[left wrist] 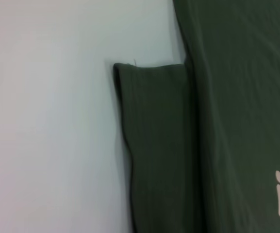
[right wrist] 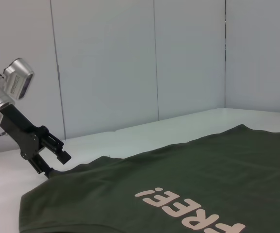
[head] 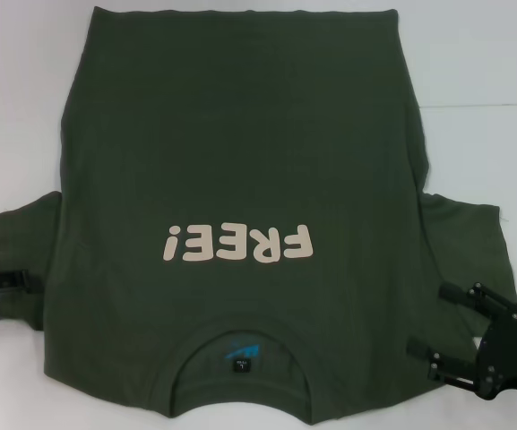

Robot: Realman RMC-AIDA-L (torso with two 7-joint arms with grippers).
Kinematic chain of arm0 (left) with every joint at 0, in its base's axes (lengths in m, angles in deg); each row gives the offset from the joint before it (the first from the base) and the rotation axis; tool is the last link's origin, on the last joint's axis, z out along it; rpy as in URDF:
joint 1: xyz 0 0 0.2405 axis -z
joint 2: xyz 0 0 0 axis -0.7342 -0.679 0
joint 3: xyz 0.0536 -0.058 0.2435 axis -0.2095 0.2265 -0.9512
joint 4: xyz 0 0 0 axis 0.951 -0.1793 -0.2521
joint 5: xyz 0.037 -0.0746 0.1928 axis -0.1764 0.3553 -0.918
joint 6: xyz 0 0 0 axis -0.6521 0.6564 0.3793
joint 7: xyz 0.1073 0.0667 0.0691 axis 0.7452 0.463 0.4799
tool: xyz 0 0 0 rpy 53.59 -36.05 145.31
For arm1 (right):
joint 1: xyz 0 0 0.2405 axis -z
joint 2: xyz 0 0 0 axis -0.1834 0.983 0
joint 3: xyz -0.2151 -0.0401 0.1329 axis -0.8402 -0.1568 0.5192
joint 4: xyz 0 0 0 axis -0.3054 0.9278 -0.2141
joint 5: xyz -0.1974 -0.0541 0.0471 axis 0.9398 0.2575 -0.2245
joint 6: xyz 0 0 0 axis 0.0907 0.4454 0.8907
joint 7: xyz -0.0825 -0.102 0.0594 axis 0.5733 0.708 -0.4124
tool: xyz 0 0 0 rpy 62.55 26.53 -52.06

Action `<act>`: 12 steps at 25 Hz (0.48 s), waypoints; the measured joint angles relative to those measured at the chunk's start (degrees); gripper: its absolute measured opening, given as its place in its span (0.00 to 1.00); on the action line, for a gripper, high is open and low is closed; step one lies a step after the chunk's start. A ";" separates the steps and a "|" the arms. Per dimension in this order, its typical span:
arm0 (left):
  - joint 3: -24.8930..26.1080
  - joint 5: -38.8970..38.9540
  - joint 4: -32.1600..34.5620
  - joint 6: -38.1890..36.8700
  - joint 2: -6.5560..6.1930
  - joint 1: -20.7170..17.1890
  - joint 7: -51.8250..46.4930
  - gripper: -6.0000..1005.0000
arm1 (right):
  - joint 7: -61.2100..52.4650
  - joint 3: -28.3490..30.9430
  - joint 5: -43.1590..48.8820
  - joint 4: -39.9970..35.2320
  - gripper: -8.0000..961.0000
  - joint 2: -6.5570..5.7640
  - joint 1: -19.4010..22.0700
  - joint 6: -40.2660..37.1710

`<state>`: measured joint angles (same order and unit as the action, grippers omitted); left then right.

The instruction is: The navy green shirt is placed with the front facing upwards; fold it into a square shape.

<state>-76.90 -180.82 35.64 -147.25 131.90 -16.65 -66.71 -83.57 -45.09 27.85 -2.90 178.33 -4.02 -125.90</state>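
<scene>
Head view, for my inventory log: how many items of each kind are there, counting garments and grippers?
Shirts: 1, the navy green shirt.
Grippers: 2, the left gripper and the right gripper.
Total: 3.

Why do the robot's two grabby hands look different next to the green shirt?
The right gripper shows most of itself, with two fingers spread open over the right sleeve; the left gripper only peeks in at the picture's edge beside the left sleeve. The right sits nearer the collar end. Both are black and wait by the navy green shirt.
</scene>
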 joint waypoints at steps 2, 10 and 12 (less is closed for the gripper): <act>-0.43 -0.03 0.00 0.33 0.03 0.01 -0.37 0.90 | 0.00 0.00 0.00 0.00 0.96 0.00 0.00 0.00; -1.65 -0.04 0.14 0.73 0.00 0.38 -0.73 0.74 | -0.04 0.25 0.00 -0.12 0.96 0.00 0.00 0.00; -2.34 -0.04 0.22 0.73 -0.01 0.47 -0.67 0.66 | -0.06 0.34 0.00 -0.15 0.96 0.00 0.00 0.00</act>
<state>-79.24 -180.86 35.86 -146.51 131.89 -16.18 -67.37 -83.63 -44.75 27.84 -3.04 178.34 -4.02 -125.89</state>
